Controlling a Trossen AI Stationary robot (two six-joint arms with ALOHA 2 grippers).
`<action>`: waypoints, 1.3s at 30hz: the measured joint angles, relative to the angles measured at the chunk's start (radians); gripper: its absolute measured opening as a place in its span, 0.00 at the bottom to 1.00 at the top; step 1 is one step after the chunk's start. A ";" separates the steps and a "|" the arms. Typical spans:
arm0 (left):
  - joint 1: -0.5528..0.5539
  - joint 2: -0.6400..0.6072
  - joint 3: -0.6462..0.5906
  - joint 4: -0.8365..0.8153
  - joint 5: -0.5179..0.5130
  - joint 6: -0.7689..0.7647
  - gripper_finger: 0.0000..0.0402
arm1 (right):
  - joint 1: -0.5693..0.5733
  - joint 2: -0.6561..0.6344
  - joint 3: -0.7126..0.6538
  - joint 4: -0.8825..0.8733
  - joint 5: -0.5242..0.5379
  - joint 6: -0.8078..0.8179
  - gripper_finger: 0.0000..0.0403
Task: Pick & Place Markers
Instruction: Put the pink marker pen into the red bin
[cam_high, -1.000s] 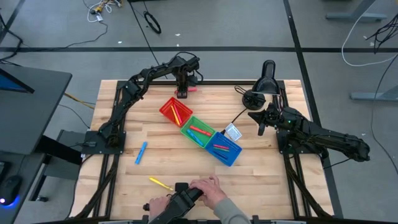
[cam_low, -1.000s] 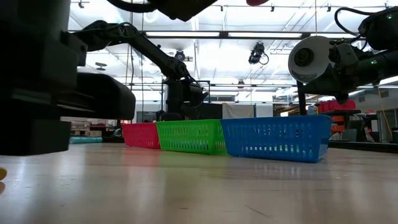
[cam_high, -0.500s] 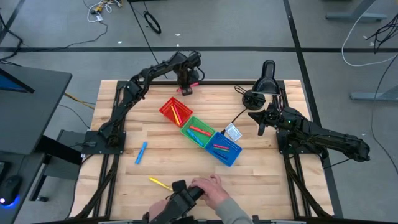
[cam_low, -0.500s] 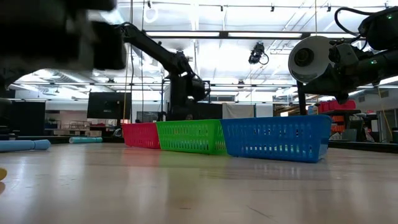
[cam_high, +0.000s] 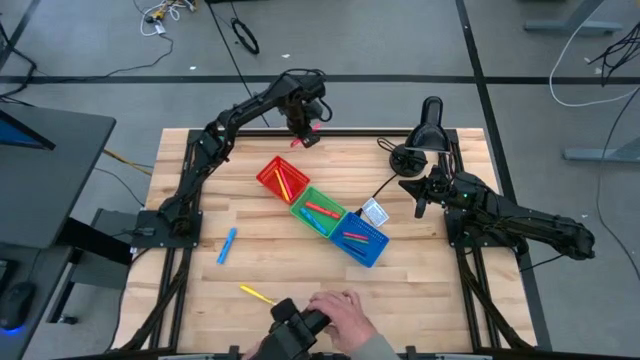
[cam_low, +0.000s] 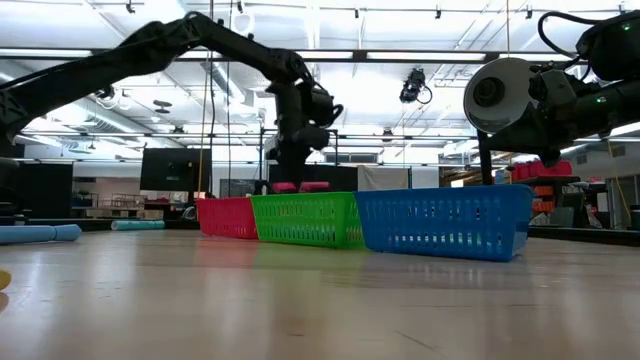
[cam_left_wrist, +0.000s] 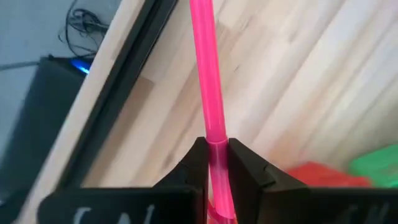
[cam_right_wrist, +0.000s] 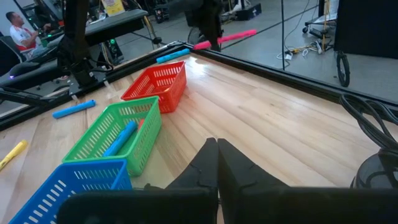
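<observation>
The left tool (cam_high: 307, 133) grips a pink marker (cam_left_wrist: 206, 81), both ends sticking out past the fingers, raised higher above the desk's (cam_high: 420, 270) far edge than a moment ago. The right tool (cam_right_wrist: 217, 163) waits closed, empty, beside the blue bin (cam_high: 361, 240).

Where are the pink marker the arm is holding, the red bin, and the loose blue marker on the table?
pink marker (cam_left_wrist: 205, 74): left wrist view, middle of its shaft.
red bin (cam_high: 268, 176): high view, its rim.
blue marker (cam_high: 227, 245): high view, middle of its body.
</observation>
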 joint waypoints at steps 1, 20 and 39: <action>-0.001 -0.008 0.000 -0.002 0.010 -0.038 0.10 | 0.000 0.000 0.000 0.000 0.000 0.000 0.00; -0.074 -0.083 0.000 -0.178 0.018 -0.615 0.10 | 0.000 0.000 0.000 0.000 0.000 0.000 0.00; -0.156 -0.110 -0.032 -0.204 0.026 -0.991 0.10 | 0.000 0.000 0.000 0.000 0.000 0.000 0.00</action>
